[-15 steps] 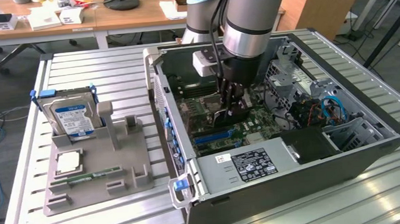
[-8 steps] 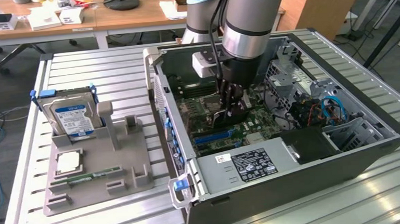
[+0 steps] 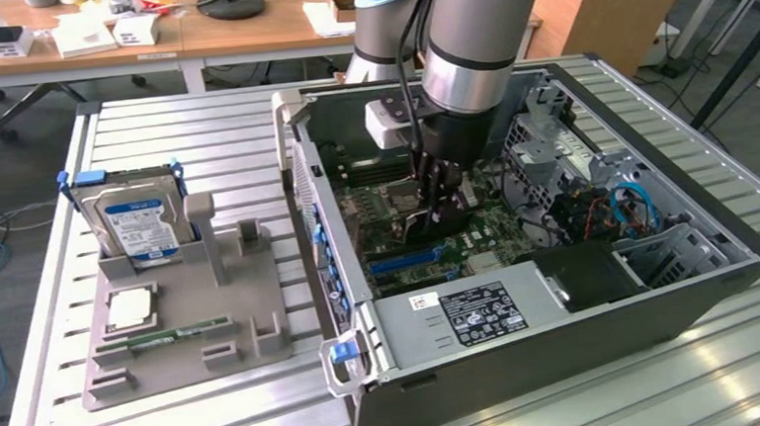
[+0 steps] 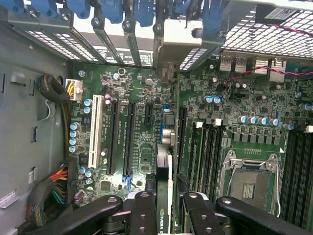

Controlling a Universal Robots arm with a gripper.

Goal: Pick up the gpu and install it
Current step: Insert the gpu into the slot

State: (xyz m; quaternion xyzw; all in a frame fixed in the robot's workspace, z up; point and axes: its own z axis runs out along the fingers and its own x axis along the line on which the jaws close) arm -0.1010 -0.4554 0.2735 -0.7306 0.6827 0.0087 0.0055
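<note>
**Gpu** (image 4: 164, 171): thin flat card, seen edge-on in the wrist view. It has a dark face, a pale silvery edge and a small green logo near the grip.
**Location:** inside the open computer case (image 3: 652, 335) on the bench (image 3: 190, 126), held upright over the motherboard (image 4: 244, 98), alongside the long black slots. Whether it touches a slot cannot be told.
**Gripper** (image 3: 434, 213): fingers (image 4: 143, 210) clamped on the card from both sides.

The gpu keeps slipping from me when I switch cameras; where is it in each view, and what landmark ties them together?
Exterior view: the gpu is a dark card held inside the open computer case, over the motherboard.
Wrist view: the gpu is seen edge-on between the jaws, over the expansion slots.
Shared landmark: the green motherboard.
</note>
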